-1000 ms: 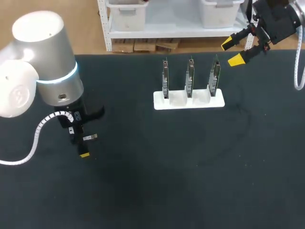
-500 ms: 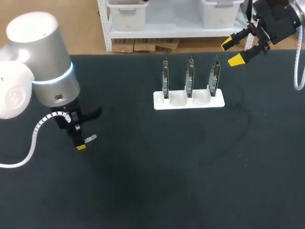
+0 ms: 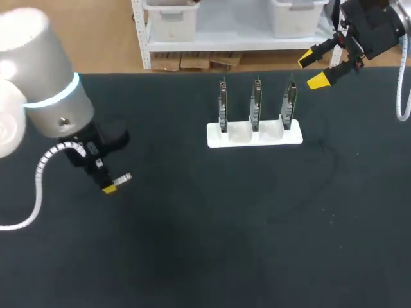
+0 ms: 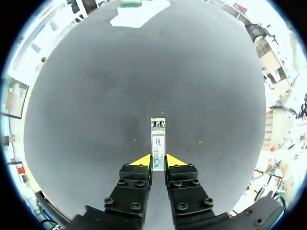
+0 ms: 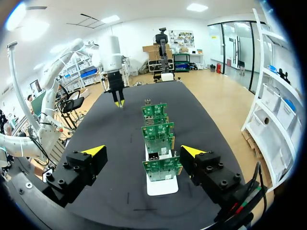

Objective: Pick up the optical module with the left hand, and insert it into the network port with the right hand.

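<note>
Near the tabletop's left edge our left gripper clamps the slim silver optical module, label unreadable; our right gripper gapes wide.

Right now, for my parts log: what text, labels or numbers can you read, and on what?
Label on the optical module, held in the left gripper: print too small to read.
On the circuit boards in the white stand: nothing legible.
</note>
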`<control>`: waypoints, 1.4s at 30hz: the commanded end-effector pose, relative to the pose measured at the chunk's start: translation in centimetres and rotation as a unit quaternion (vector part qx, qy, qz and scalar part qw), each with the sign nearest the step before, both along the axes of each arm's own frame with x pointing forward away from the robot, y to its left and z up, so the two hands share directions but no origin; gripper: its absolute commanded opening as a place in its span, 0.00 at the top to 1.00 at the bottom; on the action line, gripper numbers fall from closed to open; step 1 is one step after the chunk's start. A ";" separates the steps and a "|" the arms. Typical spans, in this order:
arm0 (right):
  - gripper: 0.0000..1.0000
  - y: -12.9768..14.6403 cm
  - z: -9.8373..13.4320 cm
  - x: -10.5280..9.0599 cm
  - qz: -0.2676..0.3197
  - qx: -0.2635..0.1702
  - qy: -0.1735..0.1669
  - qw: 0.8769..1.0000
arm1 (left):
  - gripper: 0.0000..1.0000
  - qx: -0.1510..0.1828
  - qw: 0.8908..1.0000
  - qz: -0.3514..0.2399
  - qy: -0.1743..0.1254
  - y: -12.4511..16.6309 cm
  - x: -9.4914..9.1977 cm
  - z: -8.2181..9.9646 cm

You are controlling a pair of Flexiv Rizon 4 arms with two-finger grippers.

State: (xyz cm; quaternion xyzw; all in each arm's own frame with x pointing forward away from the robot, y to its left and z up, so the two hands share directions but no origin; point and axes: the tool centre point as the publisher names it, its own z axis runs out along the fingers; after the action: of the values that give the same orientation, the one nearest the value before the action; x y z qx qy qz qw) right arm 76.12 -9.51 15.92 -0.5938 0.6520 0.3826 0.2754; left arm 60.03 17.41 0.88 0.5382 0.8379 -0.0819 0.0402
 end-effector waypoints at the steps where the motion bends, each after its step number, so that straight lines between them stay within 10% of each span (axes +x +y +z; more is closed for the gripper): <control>1: 0.00 0.0 0.0 -0.1 -0.002 -0.001 -0.001 1.000 | 1.00 -0.045 0.998 0.008 -0.035 1.8 -1.0 3.8; 9: 0.00 0.0 0.0 -0.1 -0.002 -0.001 -0.001 1.000 | 1.00 -0.069 0.995 0.002 -0.072 1.9 0.0 10.8; 25: 0.00 0.0 0.0 -0.1 -0.002 -0.001 -0.001 1.000 | 1.00 -0.093 0.992 0.010 -0.087 2.0 -0.4 11.0; 31: 0.00 0.0 0.0 -0.1 -0.002 -0.001 -0.001 1.000 | 1.00 -0.165 0.975 -0.040 -0.146 -2.0 3.5 12.9; 42: 0.00 0.0 0.0 -0.1 -0.002 -0.001 -0.001 1.000 | 1.00 -0.188 0.953 -0.153 -0.182 -8.1 9.5 18.3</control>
State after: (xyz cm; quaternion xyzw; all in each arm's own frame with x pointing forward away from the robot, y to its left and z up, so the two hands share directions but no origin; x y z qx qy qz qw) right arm 76.11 -9.49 15.92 -0.5939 0.6520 0.3826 0.2754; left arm 67.36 10.47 18.09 0.6343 0.6978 -0.1382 0.3027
